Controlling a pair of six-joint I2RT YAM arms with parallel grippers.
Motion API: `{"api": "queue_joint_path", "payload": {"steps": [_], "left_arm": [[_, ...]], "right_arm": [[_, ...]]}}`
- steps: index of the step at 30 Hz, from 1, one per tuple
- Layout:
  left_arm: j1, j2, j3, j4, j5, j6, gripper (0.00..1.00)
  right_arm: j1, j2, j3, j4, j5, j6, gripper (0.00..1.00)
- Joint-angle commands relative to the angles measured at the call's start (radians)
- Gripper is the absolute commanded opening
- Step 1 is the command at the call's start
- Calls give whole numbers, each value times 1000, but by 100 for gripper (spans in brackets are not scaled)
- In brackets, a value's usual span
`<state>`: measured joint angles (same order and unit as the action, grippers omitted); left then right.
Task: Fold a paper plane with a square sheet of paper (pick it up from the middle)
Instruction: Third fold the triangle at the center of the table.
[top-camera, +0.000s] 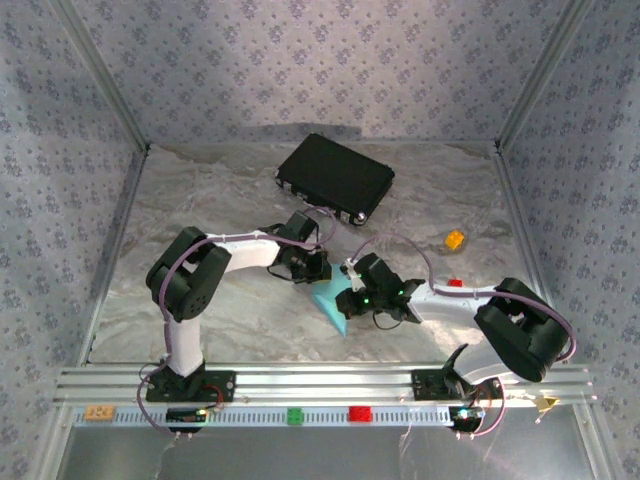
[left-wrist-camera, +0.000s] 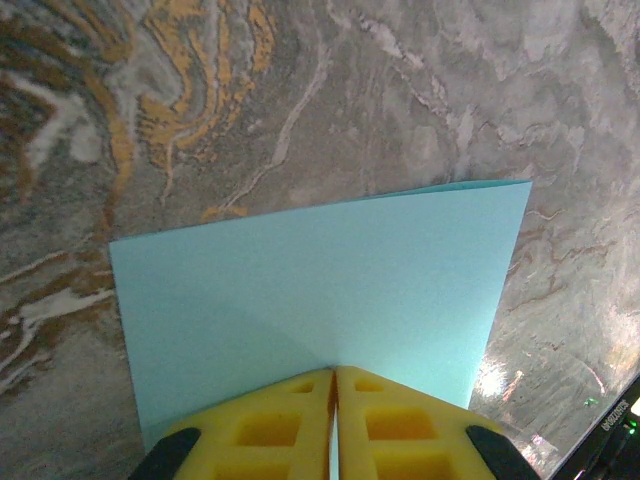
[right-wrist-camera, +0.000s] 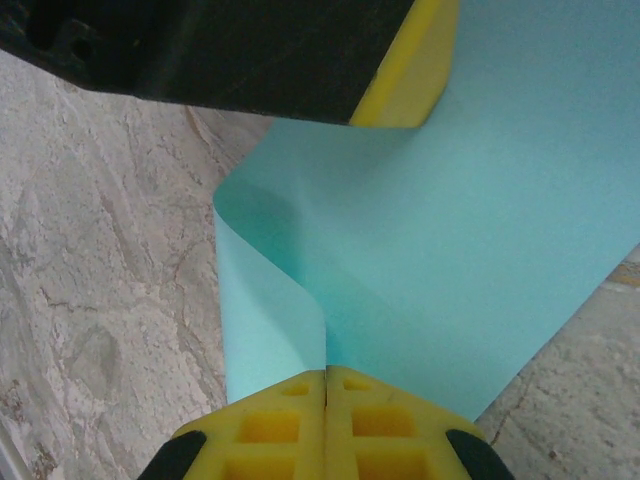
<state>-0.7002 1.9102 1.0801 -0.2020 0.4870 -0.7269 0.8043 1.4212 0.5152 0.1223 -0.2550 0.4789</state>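
Observation:
The square sheet of paper (top-camera: 330, 300), thin and light blue, lies under my two grippers on the marble table. My left gripper (top-camera: 312, 268) presses down on it. In the left wrist view its yellow jaws (left-wrist-camera: 335, 370) rest shut on top of the sheet (left-wrist-camera: 320, 290), which spreads flat away from them. My right gripper (top-camera: 352, 298) is shut on one edge. In the right wrist view the paper (right-wrist-camera: 450, 250) curls into a soft bend just left of the shut gripper (right-wrist-camera: 326, 372), and the left gripper's yellow finger (right-wrist-camera: 410, 80) touches the sheet at the top.
A black hard case (top-camera: 335, 178) lies at the back of the table. A small orange block (top-camera: 455, 239) and a small red block (top-camera: 455, 283) sit to the right, near the right arm. The metal rail (top-camera: 250, 385) runs along the near edge.

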Motion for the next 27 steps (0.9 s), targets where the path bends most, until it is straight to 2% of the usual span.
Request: {"api": "queue_joint_path", "payload": {"steps": [1,27], "left_arm": [[1,0,-24,-19,-19,-11,10],[1,-5,-24,-17,-19,-15,9]], "right_arm": [[-5,8,30,-33,20,-16,1],[-8,49,49,-70,25,-16,1]]}}
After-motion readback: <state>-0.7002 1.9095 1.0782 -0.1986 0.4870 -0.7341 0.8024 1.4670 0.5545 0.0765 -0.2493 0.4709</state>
